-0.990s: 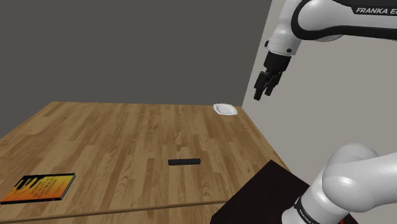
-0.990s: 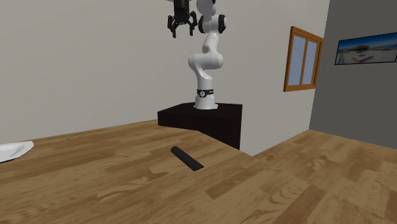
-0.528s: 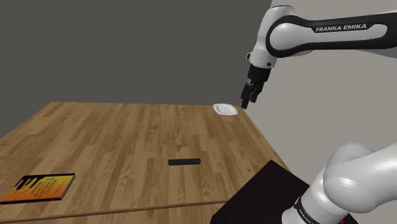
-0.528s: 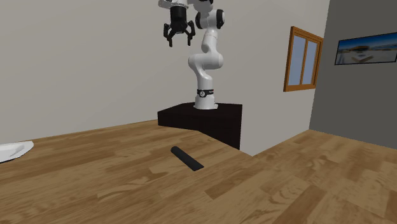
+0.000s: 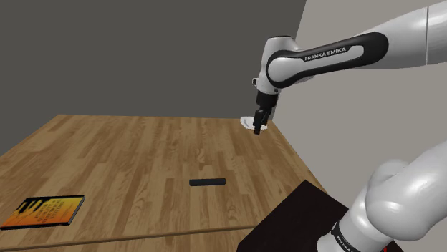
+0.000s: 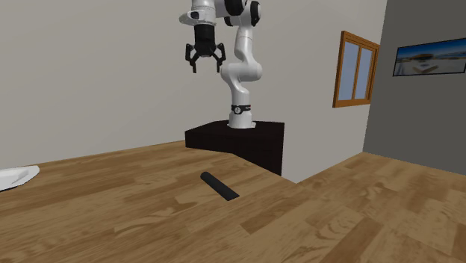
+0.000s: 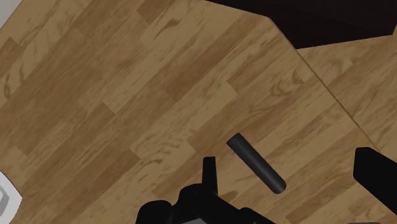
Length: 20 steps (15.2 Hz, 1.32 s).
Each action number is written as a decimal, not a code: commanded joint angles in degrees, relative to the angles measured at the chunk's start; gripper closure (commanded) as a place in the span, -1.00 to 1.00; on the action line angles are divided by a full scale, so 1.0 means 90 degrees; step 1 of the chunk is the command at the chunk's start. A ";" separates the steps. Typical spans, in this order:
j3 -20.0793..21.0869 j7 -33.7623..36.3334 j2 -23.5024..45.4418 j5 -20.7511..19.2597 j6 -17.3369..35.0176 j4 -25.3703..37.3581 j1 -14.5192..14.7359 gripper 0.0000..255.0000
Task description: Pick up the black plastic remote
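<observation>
Well above the wooden table, your white arm holds its gripper spread and empty.
You'll find the black remote flat on the table, nearer the stand and toward the shoulder view's left of the gripper, with its long axis running left to right there.

White dish partly behind claw.

The white arm rises upright from the stand, bends back on itself at the elbow, and reaches out from its top. The wrist points straight down. The black gripper hangs high above the stand, off to the second exterior view's left of it, its fingers spread wide apart and clasping nothing.
</observation>
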 commanded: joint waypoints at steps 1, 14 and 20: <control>0.0038 -0.0166 0.0452 -0.0022 0.0341 0.0038 0.0086 -1.00; 0.0296 -0.1178 0.3563 -0.0379 0.1797 0.1239 0.0407 -1.00; 0.0417 -0.1494 0.4994 -0.0697 0.2157 0.2104 0.0573 -1.00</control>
